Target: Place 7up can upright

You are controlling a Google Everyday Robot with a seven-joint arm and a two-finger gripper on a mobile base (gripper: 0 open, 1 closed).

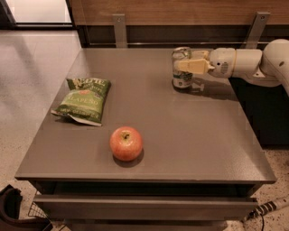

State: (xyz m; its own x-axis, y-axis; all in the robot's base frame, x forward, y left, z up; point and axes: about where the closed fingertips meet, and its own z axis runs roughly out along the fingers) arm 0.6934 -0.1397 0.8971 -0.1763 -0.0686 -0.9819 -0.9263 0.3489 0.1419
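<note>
A: Where does the 7up can (181,79) stand in the camera view?

B: On the far right part of the grey desk (194,140), near its back edge. It is upright, silver top upward, with the white and green label toward the camera. Its shadow lies on the desk just to its right.

A: And the hand (182,66)?

B: It reaches in from the right, level with the can's upper half, and it is pinching the 7up can. One pale yellow finger (193,66) lies across the front of the can; the other is hidden behind it. The white arm (246,63) runs off to the right edge.

A: Does the can's base rest on the desk?

B: The base looks level with the surface, but whether it bears on it cannot be told.

A: What else is on the desk?

B: A green chip bag (82,100) lies flat at the left side, label up, well apart from the can. A red and yellow apple (126,143) sits near the front edge, stem upward, nearer to the bag than to the can and touching neither.

A: And around the desk?

B: A wooden wall panel (180,11) runs behind it, with a metal bracket (119,29) below. A pale speckled floor (31,67) shows at the left, and a striped cable (266,208) lies at the lower right.
</note>
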